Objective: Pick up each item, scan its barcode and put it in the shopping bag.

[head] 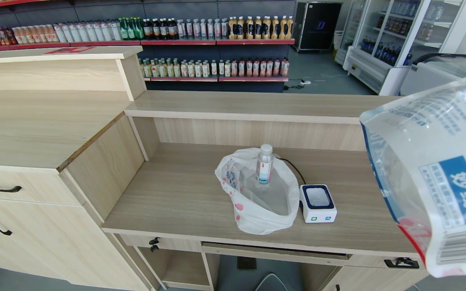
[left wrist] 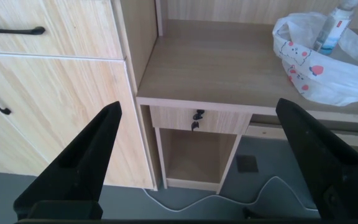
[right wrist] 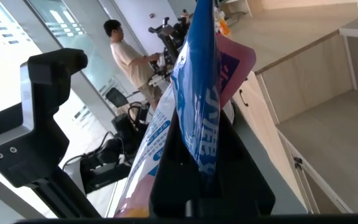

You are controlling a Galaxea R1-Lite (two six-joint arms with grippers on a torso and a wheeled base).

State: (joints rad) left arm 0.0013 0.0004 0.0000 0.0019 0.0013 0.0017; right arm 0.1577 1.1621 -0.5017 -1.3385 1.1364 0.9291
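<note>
While the right pincer is clamped on a pouch, its dark fingers press the pack from both sides. The blue, white and pink plastic stands out from between them.

From the head view the pouch hangs high on the robot's right, close to the camera and over the right end of the surface. A barcode shows on its lower corner. It is well apart from the scanner, up and to the right of it, and touches nothing on the surface.

The scanner is a white box with a dark-framed window facing up. It sits near the front edge, just beside the right side of the bag, and a black cable runs from behind it. The white bag, printed with pink and red marks, lies open on the middle of the surface. A bottle with a white cap stands upright inside it.

The left pincer is spread wide and holds nothing. It is raised well above the table top, off the left front corner of the surface, facing the cabinet. The bag and bottle are well away from it.
</note>
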